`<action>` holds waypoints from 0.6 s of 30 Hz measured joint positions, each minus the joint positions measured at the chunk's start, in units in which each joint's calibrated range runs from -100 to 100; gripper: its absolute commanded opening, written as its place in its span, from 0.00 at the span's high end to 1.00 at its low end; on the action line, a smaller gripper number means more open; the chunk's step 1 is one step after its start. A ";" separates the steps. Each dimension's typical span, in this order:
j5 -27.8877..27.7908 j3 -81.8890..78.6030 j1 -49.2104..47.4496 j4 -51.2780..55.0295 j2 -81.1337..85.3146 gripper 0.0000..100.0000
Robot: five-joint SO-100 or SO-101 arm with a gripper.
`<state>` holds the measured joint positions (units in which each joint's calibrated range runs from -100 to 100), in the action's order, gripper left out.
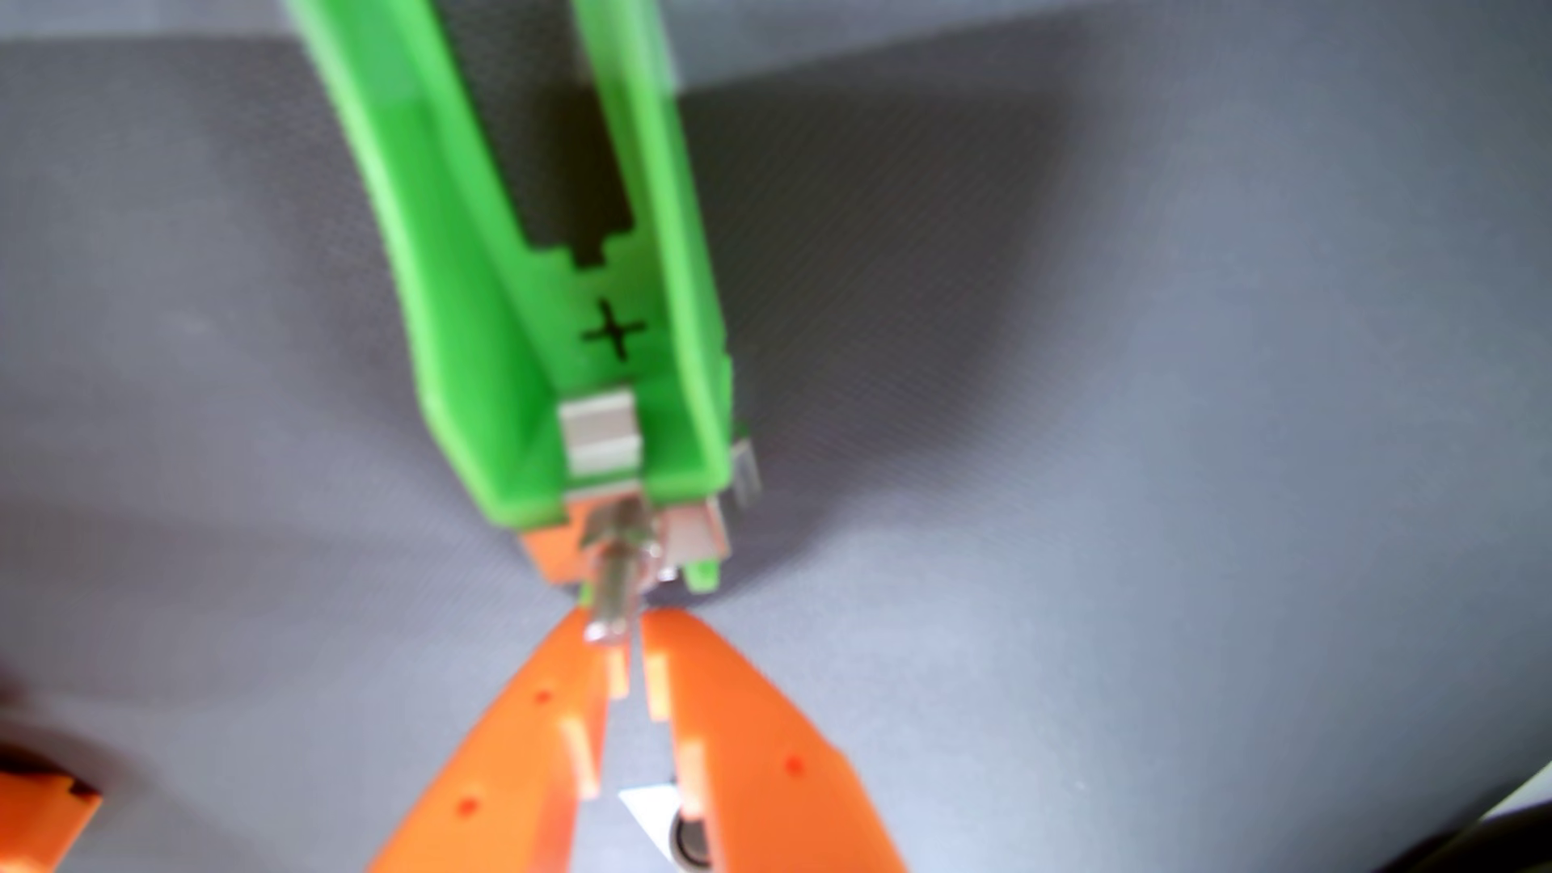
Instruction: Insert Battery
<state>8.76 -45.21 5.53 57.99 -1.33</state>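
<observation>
A green battery holder (pixel 537 277) lies on the grey cloth, running from the top edge to the picture's middle. Its bay is empty and shows a black plus sign (pixel 616 330) and a metal contact plate (pixel 598 430) at the near end. A small metal pin (pixel 616 579) sticks out of that near end toward me. My orange gripper (pixel 626 625) comes in from the bottom edge, its fingers almost together, and the pin's tip sits between the fingertips. No battery is in view. The picture is blurred.
Grey cloth (pixel 1134 420) covers the table on both sides of the holder. An orange part (pixel 38 810) shows at the bottom left corner. A dark object (pixel 1512 839) cuts the bottom right corner.
</observation>
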 measured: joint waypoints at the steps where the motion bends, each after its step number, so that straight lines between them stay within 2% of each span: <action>1: 0.00 0.00 0.00 0.00 0.00 0.98; 18: -0.31 8.95 0.08 13.47 3.00 0.98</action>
<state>8.45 -36.26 5.61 71.46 1.66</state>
